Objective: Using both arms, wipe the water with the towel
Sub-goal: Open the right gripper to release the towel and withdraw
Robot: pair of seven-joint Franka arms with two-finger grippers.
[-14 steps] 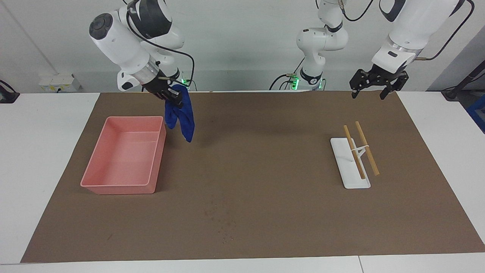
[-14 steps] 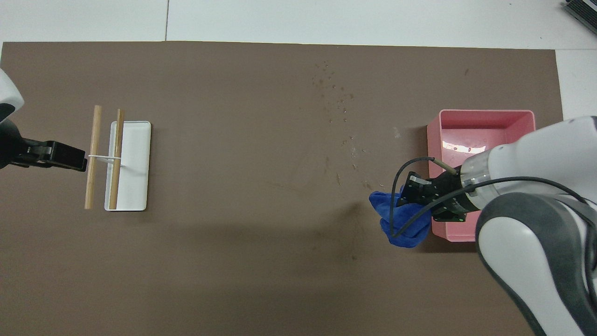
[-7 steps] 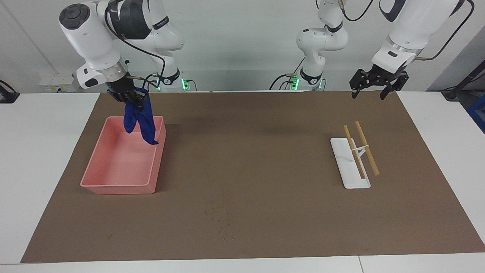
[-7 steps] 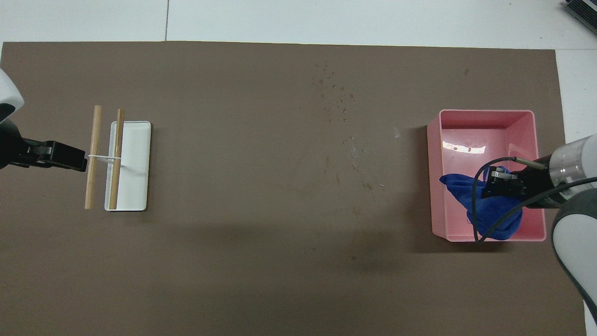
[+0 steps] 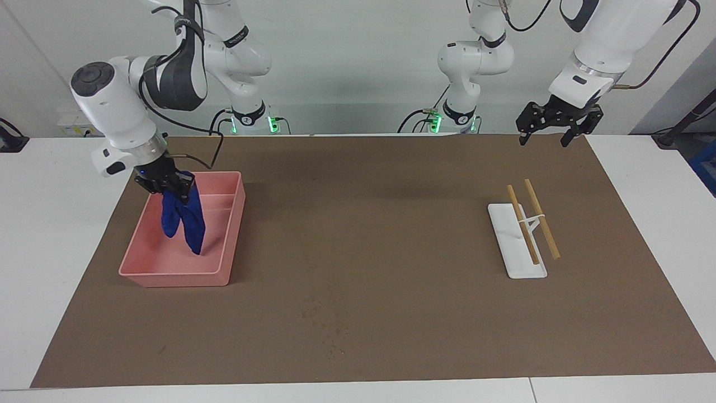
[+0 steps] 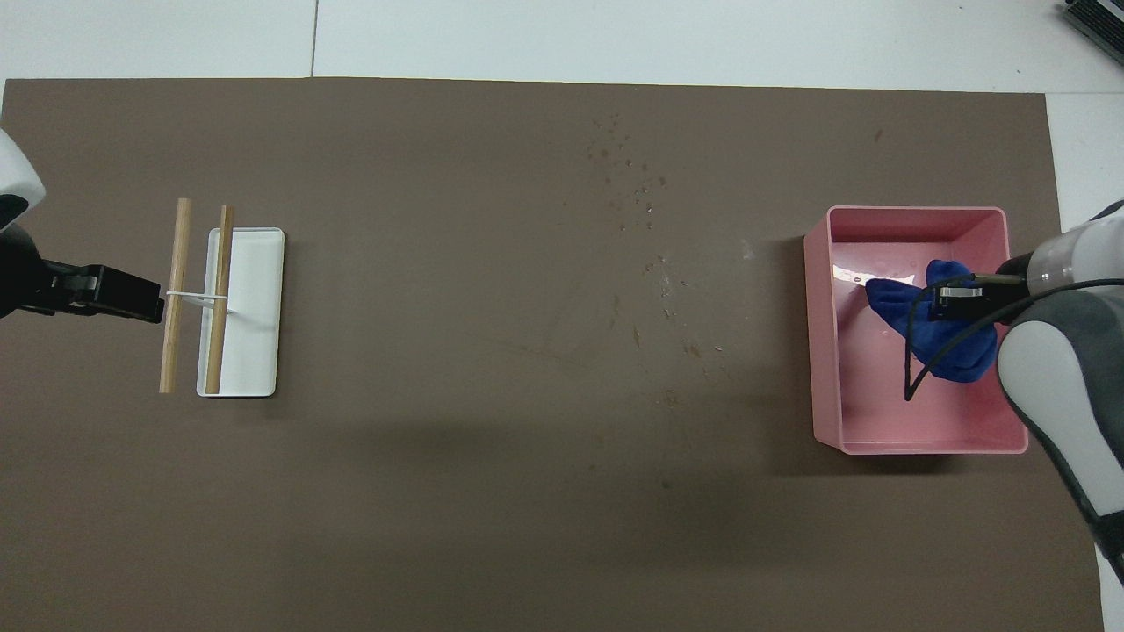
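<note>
Your right gripper (image 5: 166,188) is clamped on the towel (image 5: 183,219), which dangles below it into the pink tray (image 5: 226,263). Faint specks of water (image 5: 324,324) remain on the mat (looks nearly finished). Your left gripper (image 5: 551,133) waits open over the mat's edge.

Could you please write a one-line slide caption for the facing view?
Right gripper dangles the blue towel over the pink tray; left gripper waits open.
</note>
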